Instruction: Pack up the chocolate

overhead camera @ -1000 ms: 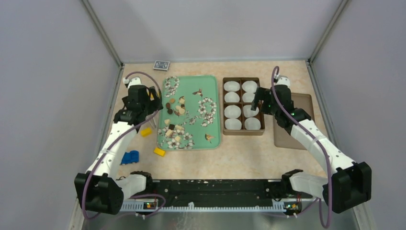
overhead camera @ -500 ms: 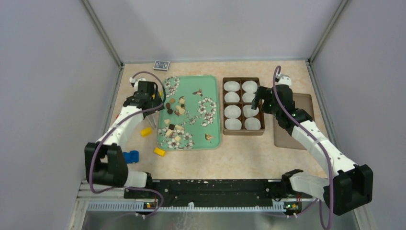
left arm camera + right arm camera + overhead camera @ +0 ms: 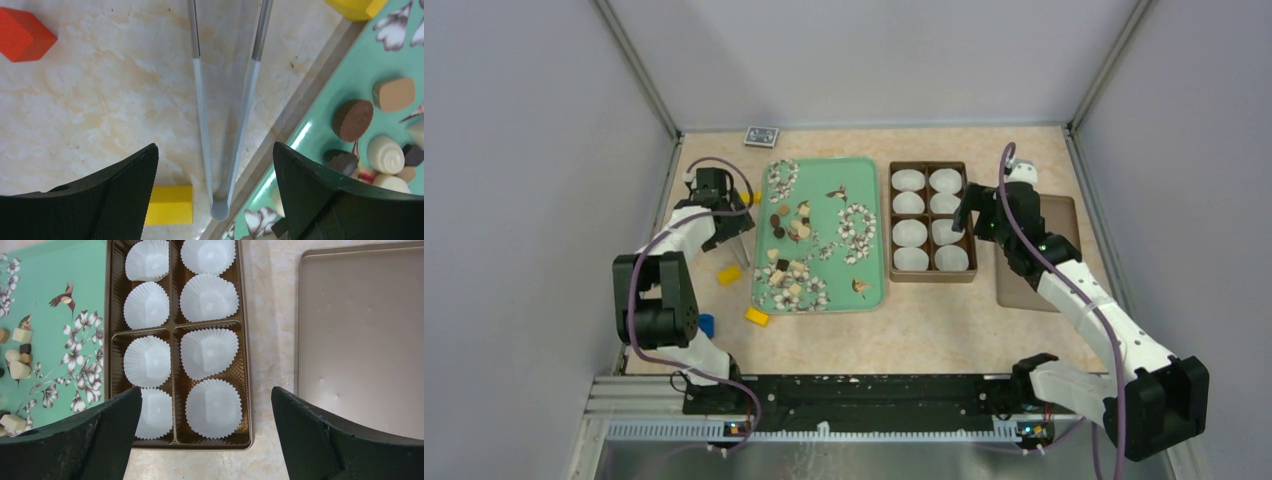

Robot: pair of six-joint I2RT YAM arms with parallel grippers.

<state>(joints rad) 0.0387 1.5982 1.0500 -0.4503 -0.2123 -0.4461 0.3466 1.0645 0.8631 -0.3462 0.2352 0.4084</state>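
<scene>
**Top view.** The chocolate [image 3: 790,226] lies loose on the left half of a green tray [image 3: 869,190] at mid-tabletop [image 3: 944,320]. A brown box [image 3: 929,165] stands just right of the tray, with a tan lid [image 3: 1036,270] near the right edge. The left gripper [image 3: 729,230] hangs by the tray's left rim and the right gripper [image 3: 969,212] at the box's right side.

**Left wrist view.** Only here are metal tongs [image 3: 220,211] plain, flat along the tray's rim. They lie between the left jaws, which are spread wide, clear of them and empty. A yellow block [image 3: 170,205] and a red block [image 3: 25,32] lie nearby.

**Right wrist view.** The right jaws are also wide apart and empty, above the box's near end. Eight white paper cups [image 3: 209,351] line the box.
</scene>
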